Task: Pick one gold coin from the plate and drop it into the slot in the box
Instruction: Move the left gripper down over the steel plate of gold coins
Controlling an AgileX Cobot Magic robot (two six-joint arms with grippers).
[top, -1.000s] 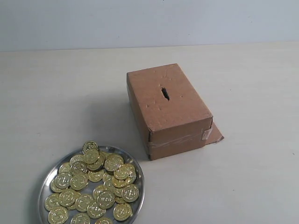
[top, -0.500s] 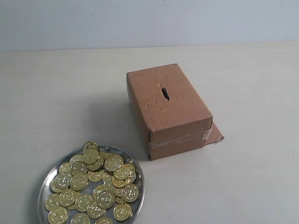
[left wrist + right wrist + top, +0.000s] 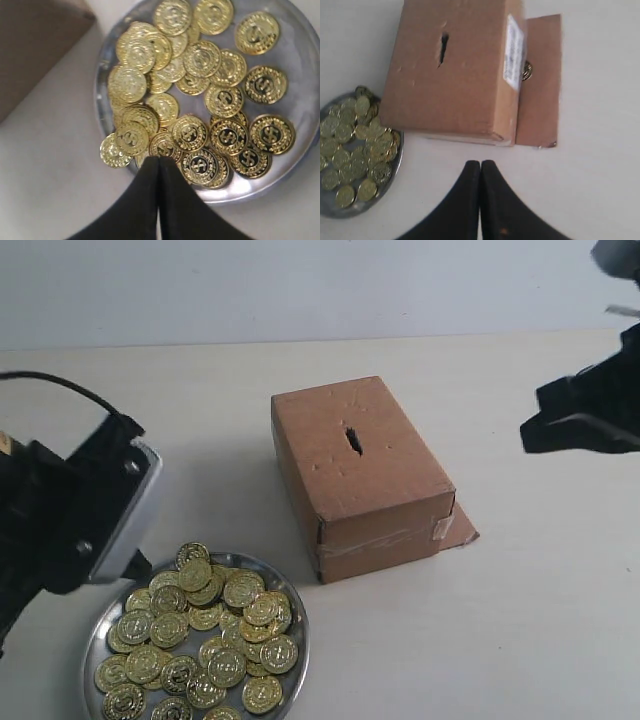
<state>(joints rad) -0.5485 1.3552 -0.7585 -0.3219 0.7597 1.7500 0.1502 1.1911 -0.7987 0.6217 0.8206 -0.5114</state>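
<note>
The silver plate [image 3: 303, 628] sits at the front left, heaped with gold coins [image 3: 205, 630]. The brown box [image 3: 370, 470] stands in the middle, the dark slot [image 3: 353, 440] in its top. My left arm [image 3: 60, 520] hangs over the plate's left side. In the left wrist view the left gripper [image 3: 159, 161] is shut and empty, its tips above the plate's [image 3: 300, 95] edge and the coins [image 3: 200, 100]. The right arm [image 3: 590, 415] is at the far right. My right gripper [image 3: 480, 164] is shut and empty above bare table, apart from the box [image 3: 460, 75] and slot [image 3: 442, 48].
A loose flap [image 3: 540, 85] sticks out at the box's taped end, and one stray coin [image 3: 527, 70] lies on it against the box. One coin [image 3: 112, 152] overhangs the plate's rim. A pale wall runs behind the table.
Both arms have come into the exterior view, the left over the plate, the right at the far right edge. Plate, coins and box have not moved.
</note>
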